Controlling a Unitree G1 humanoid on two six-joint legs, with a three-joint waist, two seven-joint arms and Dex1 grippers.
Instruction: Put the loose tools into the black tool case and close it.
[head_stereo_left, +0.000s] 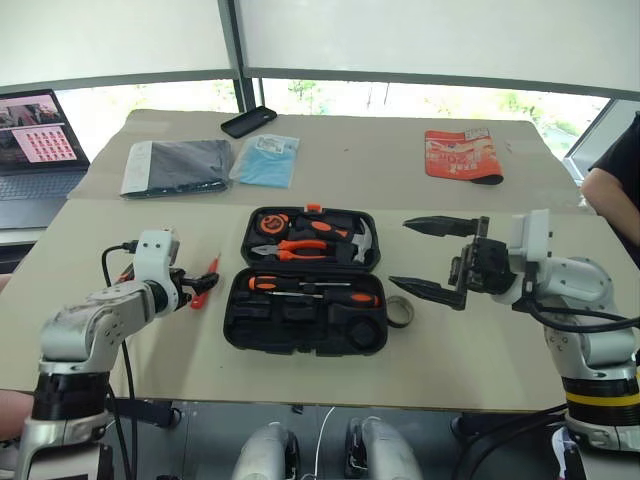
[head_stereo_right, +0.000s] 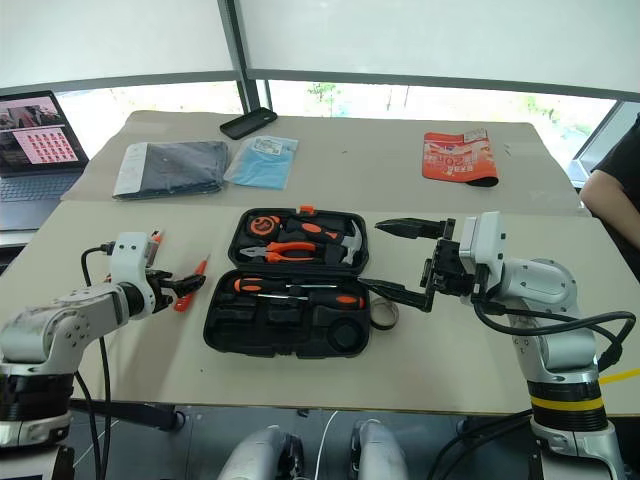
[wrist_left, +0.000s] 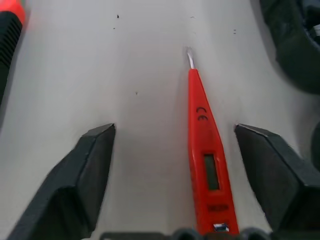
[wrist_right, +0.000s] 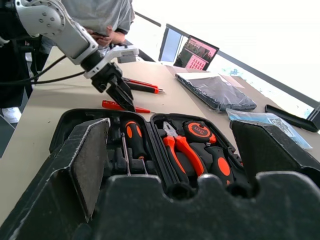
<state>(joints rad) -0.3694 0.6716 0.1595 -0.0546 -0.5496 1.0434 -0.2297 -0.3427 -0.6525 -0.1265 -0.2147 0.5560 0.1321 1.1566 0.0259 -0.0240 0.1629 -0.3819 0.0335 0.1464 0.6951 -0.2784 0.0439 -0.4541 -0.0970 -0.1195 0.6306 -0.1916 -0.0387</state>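
Landmark: the open black tool case, lying mid-table with its lid half toward the far side.

Just left of the case, well in from the table's left edge, the left gripper hangs low over the tabletop, its fingers spread apart. The slim all-orange tester screwdriver lies flat on the table between them, nearer one finger than the other and touched by neither, its metal tip pointing away from the wrist. Beside the middle of the case's left side this tester shows as a short orange bar, with bare table between it and the case wall. Farther left of the tester lies an orange-and-black utility knife.

Inside the case, the near half holds two orange-and-black-handled screwdrivers in their recesses; the far half holds pliers, a hammer and a tape measure.

Against the case's right wall rests a small dark tape roll. Right of the case, the right gripper is held above the table, pointing toward the case, jaws wide apart and empty. Open tabletop stretches right of the roll and along the near edge.
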